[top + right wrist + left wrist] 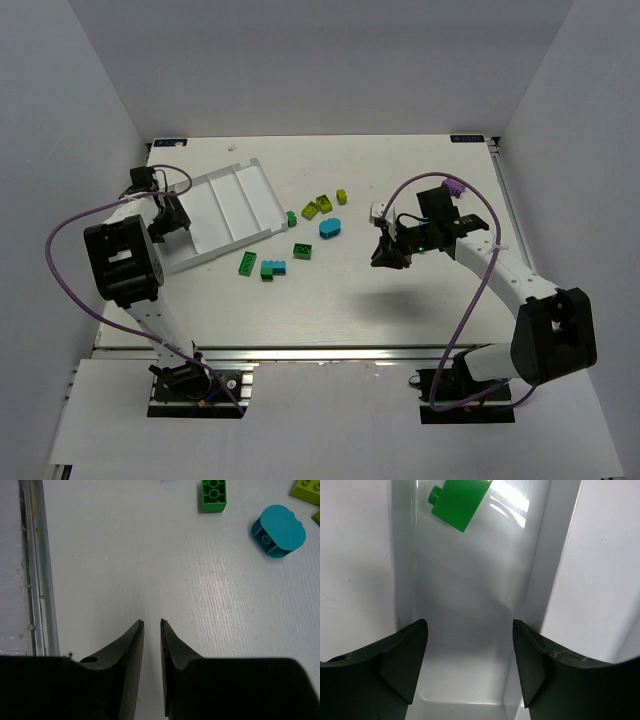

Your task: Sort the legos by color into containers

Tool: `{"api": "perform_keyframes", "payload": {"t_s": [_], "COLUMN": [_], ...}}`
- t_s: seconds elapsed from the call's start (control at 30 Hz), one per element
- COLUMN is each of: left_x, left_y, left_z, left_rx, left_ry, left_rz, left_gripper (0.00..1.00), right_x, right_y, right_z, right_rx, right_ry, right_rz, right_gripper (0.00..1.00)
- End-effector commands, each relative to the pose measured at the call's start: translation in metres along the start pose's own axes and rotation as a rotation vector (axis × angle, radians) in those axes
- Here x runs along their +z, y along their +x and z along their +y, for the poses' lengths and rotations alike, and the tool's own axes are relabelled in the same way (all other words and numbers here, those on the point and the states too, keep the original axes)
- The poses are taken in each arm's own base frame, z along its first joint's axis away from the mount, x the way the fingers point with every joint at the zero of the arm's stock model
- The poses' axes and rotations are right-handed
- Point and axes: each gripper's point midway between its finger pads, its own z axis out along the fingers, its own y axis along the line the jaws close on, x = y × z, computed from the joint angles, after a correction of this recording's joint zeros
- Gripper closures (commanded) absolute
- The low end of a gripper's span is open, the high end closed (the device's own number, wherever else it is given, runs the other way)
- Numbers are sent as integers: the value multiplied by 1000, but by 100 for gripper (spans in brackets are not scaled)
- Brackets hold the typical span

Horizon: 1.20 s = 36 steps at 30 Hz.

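The white tray [235, 205] lies at the back left, its long compartments side by side. My left gripper [172, 215] hovers over the tray's near end. In the left wrist view that gripper [470, 622] is open above one compartment floor [465, 580], with nothing between the fingers. A green lego [459, 502] lies farther along that compartment. Loose legos sit on the table right of the tray: yellow-green [318, 207], cyan [331, 228], dark green [303, 249]. My right gripper [385, 258] hangs right of them; its jaws [152, 622] stand a narrow gap apart, empty, over bare table.
A green brick [213, 495], a rounded cyan brick [278, 530] and a yellow-green one [306, 491] lie ahead of the right gripper. More bricks [273, 268] sit by the tray's near corner. An aluminium rail [40, 565] runs along the table edge.
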Motion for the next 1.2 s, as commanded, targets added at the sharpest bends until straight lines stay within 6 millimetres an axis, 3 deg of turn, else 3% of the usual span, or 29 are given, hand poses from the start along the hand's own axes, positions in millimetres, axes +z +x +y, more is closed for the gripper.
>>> {"api": "perform_keyframes", "payload": {"t_s": [0.0, 0.13, 0.2, 0.23, 0.27, 0.37, 0.47, 0.53, 0.6, 0.63, 0.67, 0.7, 0.73, 0.77, 0.83, 0.87, 1.0, 1.1, 1.17], "left_x": [-1, -7, -18, -24, -31, -63, -94, -121, -128, -144, -143, -147, -154, -156, -165, -168, -164, -153, -144], "left_y": [-3, -8, -19, -25, -31, -54, -67, -69, -49, -36, -16, -2, 20, 36, 65, 71, 101, 126, 134], "left_z": [4, 3, 1, 0, -1, -7, -16, -37, -62, -96, -111, -126, -153, -161, -184, -185, -187, -191, -188], "left_rx": [-6, -8, -19, -26, -43, -75, -116, -137, -129, -65, -30, 18, 89, 115, 190, 216, 301, 369, 398], "left_ry": [8, 9, 22, 25, 29, 61, 122, 252, 362, 464, 487, 505, 550, 571, 611, 609, 589, 557, 511], "left_rz": [-16, -36, -74, -95, -118, -213, -284, -322, -288, -279, -244, -226, -193, -173, -139, -144, -95, -46, -36], "left_gripper": [21, 21, 27, 34, 53, 73, 76, 77, 74, 72, 69, 67, 61, 56, 40, 35, 28, 30, 32], "right_x": [-2, -2, -2, -2, -2, -3, -2, -2, -3, -3, -3, -3, -4, -4, -4, -5, -7, -7, -9], "right_y": [-5, -4, -4, -4, -3, -4, -3, -4, -6, -7, -7, -7, -10, -10, -9, -10, -11, -12, -12], "right_z": [-1, 0, 0, 1, 1, 2, 3, 3, 2, 2, 2, 2, 1, 1, -1, -2, -2, 0, 1], "right_rx": [-6, -8, -8, -10, -11, -14, -12, -13, -15, -14, -9, 1, 7, 23, 39, 39, 42, 49, 52], "right_ry": [-3, -4, -5, -7, -7, -15, -18, -18, -17, -17, -20, -25, -23, -28, -25, -21, -13, -25, -36], "right_rz": [-16, -15, -14, -14, -12, -13, -14, -16, -19, -21, -21, -18, -18, -10, 3, 3, -2, -6, -2], "right_gripper": [74, 74, 74, 74, 74, 74, 74, 74, 73, 70, 67, 59, 51, 30, 17, 14, 17, 28, 43]}}
